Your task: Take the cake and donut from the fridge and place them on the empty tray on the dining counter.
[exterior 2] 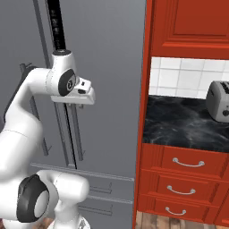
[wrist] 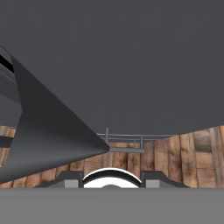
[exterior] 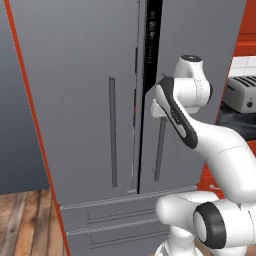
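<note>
The grey fridge [exterior: 90, 100] stands right in front of me, and its right door [exterior: 195, 30] is shut, with a dark panel [exterior: 151, 35] between the doors. My gripper [exterior 2: 78, 103] hangs close against that door by the top of its long handle [exterior 2: 76, 134] and points down along it. In the hand view the fingertips [wrist: 72, 179] of the gripper [wrist: 113, 180] stand apart with nothing between them, and the handle [wrist: 127, 149] runs away below towards the floor. The cake and donut are hidden inside the fridge. The tray and the dining counter are out of view.
Red cabinets [exterior 2: 188, 22] adjoin the fridge on the right, with drawers [exterior 2: 188, 163] under a black marble worktop [exterior 2: 183, 123] that carries a silver toaster [exterior 2: 219, 100]. The fridge's lower drawers [exterior: 115, 220] sit just ahead of my base. Wooden floor [exterior: 25, 220] lies to the left.
</note>
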